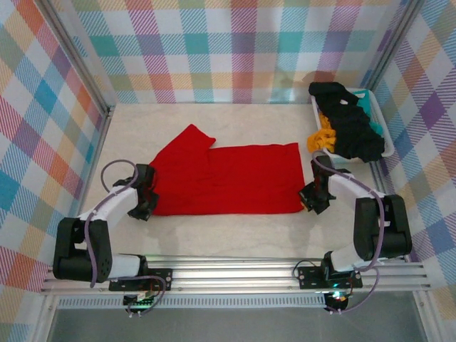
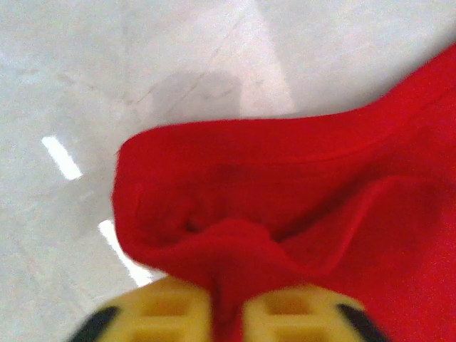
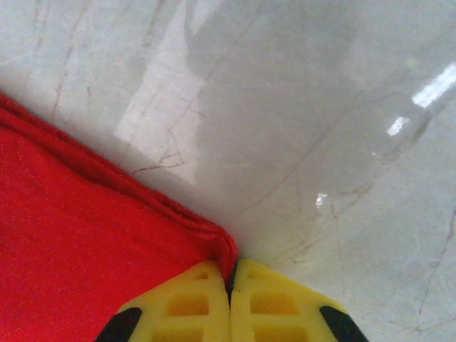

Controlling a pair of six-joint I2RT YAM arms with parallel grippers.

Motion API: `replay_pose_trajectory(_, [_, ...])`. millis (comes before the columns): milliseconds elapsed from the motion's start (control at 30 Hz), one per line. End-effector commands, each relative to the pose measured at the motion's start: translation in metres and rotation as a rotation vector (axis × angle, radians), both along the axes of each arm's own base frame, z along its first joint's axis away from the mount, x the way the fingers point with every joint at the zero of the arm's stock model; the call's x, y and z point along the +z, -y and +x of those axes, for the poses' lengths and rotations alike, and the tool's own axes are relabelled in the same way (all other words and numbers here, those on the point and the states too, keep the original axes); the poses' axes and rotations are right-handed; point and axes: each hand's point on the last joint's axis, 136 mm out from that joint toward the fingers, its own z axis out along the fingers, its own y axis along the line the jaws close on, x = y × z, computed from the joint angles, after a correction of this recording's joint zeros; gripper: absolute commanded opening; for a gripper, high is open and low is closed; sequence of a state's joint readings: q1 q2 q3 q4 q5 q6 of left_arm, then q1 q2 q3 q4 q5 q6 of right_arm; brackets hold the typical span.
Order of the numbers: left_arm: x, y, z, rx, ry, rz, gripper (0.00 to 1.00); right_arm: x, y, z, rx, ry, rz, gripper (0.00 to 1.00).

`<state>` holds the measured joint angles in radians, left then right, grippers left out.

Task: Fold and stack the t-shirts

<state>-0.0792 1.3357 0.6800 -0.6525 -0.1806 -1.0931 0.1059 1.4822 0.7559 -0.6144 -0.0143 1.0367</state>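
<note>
Top external view: your red t-shirt (image 1: 228, 178) lies spread flat in the middle of the table (image 1: 235, 235), with one sleeve angled toward the back wall. Your left gripper (image 1: 146, 198) sits at the shirt's left edge. Your right gripper (image 1: 311, 198) sits at its near right corner.

Left wrist view: the yellow fingers (image 2: 171, 317) are clamped on a bunched fold of the red cloth, which rises between them.

Right wrist view: the two yellow pads (image 3: 278, 306) are pressed together, with the shirt's hemmed corner nipped at their tips.

Other stock: a black t-shirt (image 1: 349, 121) and an orange-yellow t-shirt (image 1: 319, 139) are heaped in the white-and-teal basket (image 1: 388, 146). The basket stands at the table's far right corner, apart from the red shirt.
</note>
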Motion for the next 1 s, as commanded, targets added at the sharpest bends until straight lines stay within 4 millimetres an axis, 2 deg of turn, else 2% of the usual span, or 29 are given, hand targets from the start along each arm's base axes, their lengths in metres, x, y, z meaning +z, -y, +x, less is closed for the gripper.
replay_pose_trajectory(0, [0.005,-0.006,-0.015,0.047,-0.042,0.027,0.52,0.000,0.012,-0.021,-0.023,-0.061,-0.073,0.24])
replay_pose_trajectory(67, [0.024,-0.013,-0.016,0.050,-0.007,0.068,0.61,0.021,0.019,-0.014,-0.010,-0.006,-0.121,0.40])
replay_pose_trajectory(100, [0.040,-0.018,-0.013,0.040,0.028,0.102,0.61,0.034,0.022,-0.009,0.003,0.039,-0.147,0.47])
replay_pose_trajectory(167, [0.073,-0.020,0.001,-0.011,0.111,0.151,0.60,0.061,0.022,0.004,0.060,0.135,-0.192,0.52])
replay_pose_trajectory(233, [0.097,-0.002,0.035,-0.136,0.199,0.137,0.52,0.087,0.002,0.026,0.185,0.261,-0.194,0.50])
replay_pose_trajectory(300, [0.103,0.025,0.066,-0.266,0.198,0.096,0.52,0.099,-0.031,0.043,0.309,0.340,-0.124,0.49])
replay_pose_trajectory(400, [0.087,0.060,0.099,-0.404,0.116,0.059,0.53,0.085,-0.071,0.048,0.408,0.310,-0.003,0.45])
replay_pose_trajectory(433, [0.076,0.071,0.109,-0.433,0.099,0.026,0.53,0.076,-0.079,0.048,0.420,0.288,0.028,0.45])
replay_pose_trajectory(500, [0.061,0.080,0.123,-0.464,0.052,0.008,0.54,0.058,-0.085,0.047,0.432,0.240,0.058,0.45])
replay_pose_trajectory(567, [0.054,0.065,0.130,-0.446,-0.001,0.063,0.55,0.046,-0.085,0.045,0.435,0.209,0.058,0.45])
replay_pose_trajectory(633, [0.046,0.049,0.140,-0.396,0.010,0.036,0.54,0.036,-0.085,0.043,0.450,0.186,0.054,0.45])
replay_pose_trajectory(733, [0.039,0.039,0.162,-0.405,0.040,0.005,0.49,0.022,-0.081,0.040,0.472,0.122,0.027,0.45])
replay_pose_trajectory(867, [0.020,0.032,0.161,-0.424,-0.061,0.015,0.47,0.011,-0.080,0.038,0.461,0.084,0.035,0.45])
replay_pose_trajectory(967, [0.022,0.020,0.164,-0.399,-0.014,0.049,0.48,0.013,-0.082,0.041,0.456,0.098,0.043,0.45])
